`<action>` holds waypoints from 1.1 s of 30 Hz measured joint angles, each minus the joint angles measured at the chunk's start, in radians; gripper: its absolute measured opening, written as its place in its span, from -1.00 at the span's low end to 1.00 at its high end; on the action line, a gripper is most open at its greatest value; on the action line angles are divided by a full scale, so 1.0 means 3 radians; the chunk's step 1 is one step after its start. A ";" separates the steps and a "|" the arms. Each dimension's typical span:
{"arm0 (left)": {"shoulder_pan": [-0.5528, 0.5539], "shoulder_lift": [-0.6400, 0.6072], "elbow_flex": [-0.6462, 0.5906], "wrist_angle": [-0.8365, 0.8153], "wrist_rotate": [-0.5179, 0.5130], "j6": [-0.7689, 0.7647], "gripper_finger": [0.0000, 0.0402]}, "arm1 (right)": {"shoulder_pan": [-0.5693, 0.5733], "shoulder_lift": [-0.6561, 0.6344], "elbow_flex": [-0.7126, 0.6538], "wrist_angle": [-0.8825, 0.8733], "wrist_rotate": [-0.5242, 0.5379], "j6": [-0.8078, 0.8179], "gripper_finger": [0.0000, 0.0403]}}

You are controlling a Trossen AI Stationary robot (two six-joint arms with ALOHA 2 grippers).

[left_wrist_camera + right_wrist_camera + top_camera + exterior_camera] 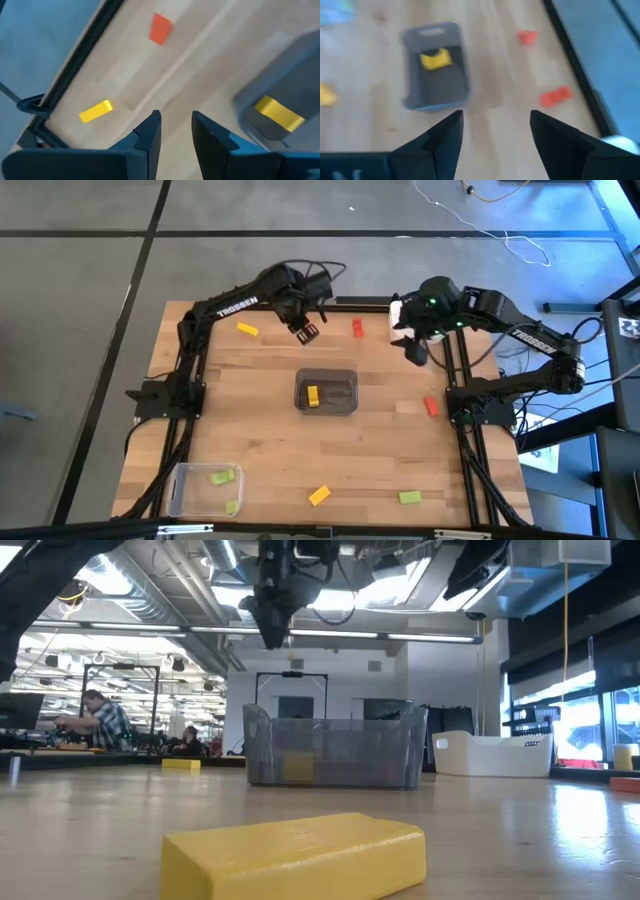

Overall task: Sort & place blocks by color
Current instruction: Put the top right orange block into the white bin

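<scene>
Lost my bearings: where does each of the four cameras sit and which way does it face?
High: overhead, straight down on the table; both arms, left hand, right hand.
Low: table height, level across; near yellow block, grey bin, both arms hanging above.
Left wrist: past its open fingers at table.
Right wrist: past its open fingers at table.
Shared: all four show the grey bin with a yellow block inside.

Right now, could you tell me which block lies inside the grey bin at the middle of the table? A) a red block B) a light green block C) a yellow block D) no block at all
C: the high view shows one yellow block lying inside the grey bin, and the red and light green blocks all lie elsewhere.
</scene>
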State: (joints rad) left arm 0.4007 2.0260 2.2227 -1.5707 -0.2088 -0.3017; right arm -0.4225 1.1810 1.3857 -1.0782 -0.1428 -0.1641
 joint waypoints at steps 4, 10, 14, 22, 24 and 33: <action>0.0193 0.0001 0.0000 0.0001 0.0001 0.0166 -0.51 | -0.0001 0.0233 0.0000 0.0130 0.0234 -0.0246 0.14; 0.0430 0.0001 0.0000 0.0080 0.0053 0.0483 -0.51 | -0.0056 0.0835 0.0000 0.0426 0.0236 -0.0682 0.14; 0.0557 -0.0045 0.0000 0.0090 0.0062 0.0640 -0.51 | -0.0168 0.1248 0.0000 0.0526 0.0252 -0.1149 0.14; 0.0694 -0.0185 -0.0001 0.0137 0.0049 0.0818 -0.51 | -0.0404 0.1945 0.0000 0.0905 0.0588 -0.1756 0.14; 0.0722 -0.0209 -0.0001 0.0138 0.0049 0.0844 -0.51 | -0.0472 0.2098 0.0000 0.0895 0.0645 -0.1865 0.14; 0.0792 -0.0223 -0.0001 0.0144 0.0030 0.0908 -0.51 | -0.0672 0.2568 0.0000 0.1144 0.0650 -0.2212 0.14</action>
State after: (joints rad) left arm 0.6384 1.9591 2.2223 -1.5274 -0.1997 -0.0293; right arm -0.6240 1.9514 1.3857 -0.7348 0.0521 -0.8277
